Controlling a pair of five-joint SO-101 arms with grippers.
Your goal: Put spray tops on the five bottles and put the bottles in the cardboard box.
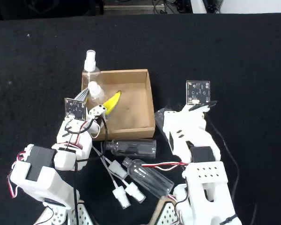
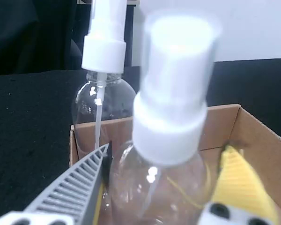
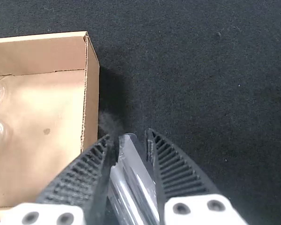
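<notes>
Cardboard box (image 1: 136,110) at mid-table. Left gripper (image 1: 97,98) has let go of a capped spray bottle (image 2: 171,112) upright inside the box, near one wall. It stands on the box floor. Right gripper (image 3: 129,138) pinches what looks like a clear bottle (image 3: 129,180) just beside the box.

No readable text, labels, numbers or signs

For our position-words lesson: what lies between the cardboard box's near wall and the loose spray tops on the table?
A capless clear bottle lying on its side, shown in the high view.
</notes>
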